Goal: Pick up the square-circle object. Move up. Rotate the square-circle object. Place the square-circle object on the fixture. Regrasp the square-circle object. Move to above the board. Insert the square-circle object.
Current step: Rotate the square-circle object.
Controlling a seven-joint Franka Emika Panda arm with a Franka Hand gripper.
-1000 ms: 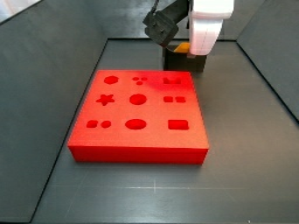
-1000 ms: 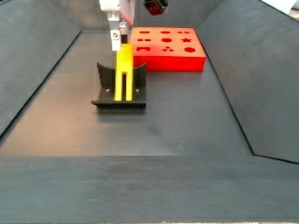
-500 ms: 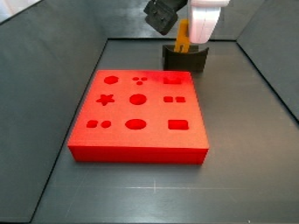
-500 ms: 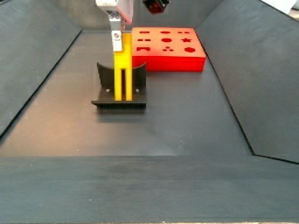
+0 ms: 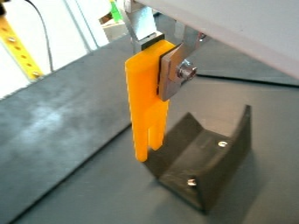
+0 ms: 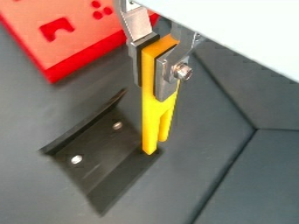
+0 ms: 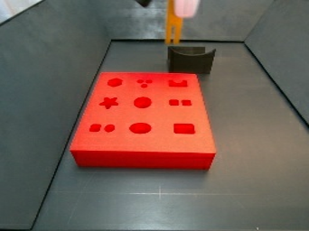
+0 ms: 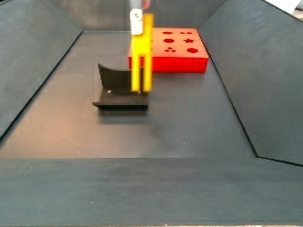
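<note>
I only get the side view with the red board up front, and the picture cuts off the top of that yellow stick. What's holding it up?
Observer: The gripper. Both wrist views show its silver fingers clamped on the upper end of the square-circle object.
Operator: And that dark block behind the board, is it solid?
Observer: No. In a wrist view the fixture is an L-shaped bracket, with two screws in its base plate.

A lab test cell surrounds me: dark sloped walls enclose a bare grey floor [image 8: 166, 133]. My gripper [image 6: 158, 66] hangs above the fixture [image 8: 119, 89], beside the board [image 7: 143, 117].
</note>
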